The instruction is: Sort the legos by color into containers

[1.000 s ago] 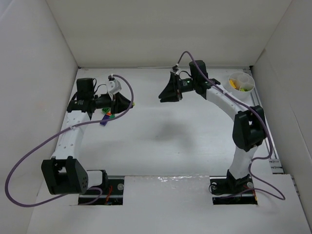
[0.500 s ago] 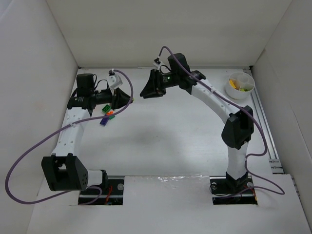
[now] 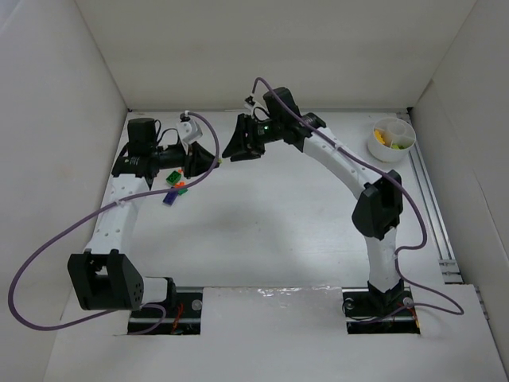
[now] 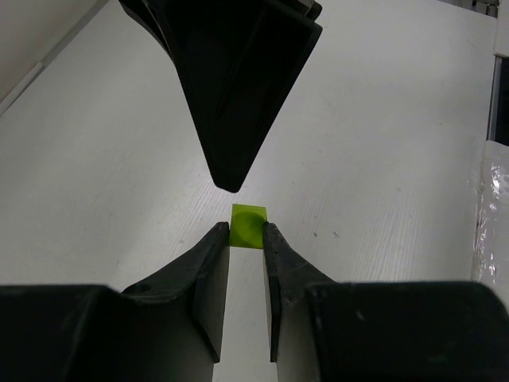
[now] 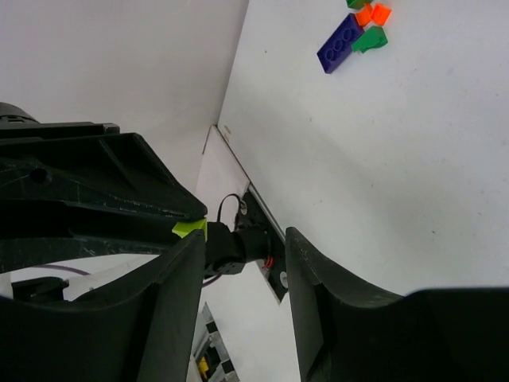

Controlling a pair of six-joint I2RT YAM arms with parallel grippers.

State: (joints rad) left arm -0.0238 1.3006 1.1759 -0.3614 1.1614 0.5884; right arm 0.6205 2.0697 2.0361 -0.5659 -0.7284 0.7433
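Danger lies in the handover: the lime-green lego (image 4: 248,226) is pinched only at the tips of the left fingers (image 4: 208,267) above the tabletop (image 4: 382,159), and the spread right fingers (image 5: 318,310), if they close off-centre, may knock it loose, far from the white cup (image 3: 386,155).

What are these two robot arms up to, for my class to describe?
The left gripper pinches a lime-green brick at its fingertips. The right gripper, open, points at it tip to tip, likely for a handover. Blue, orange and green bricks lie loose near the left arm; the white cup stands far right.
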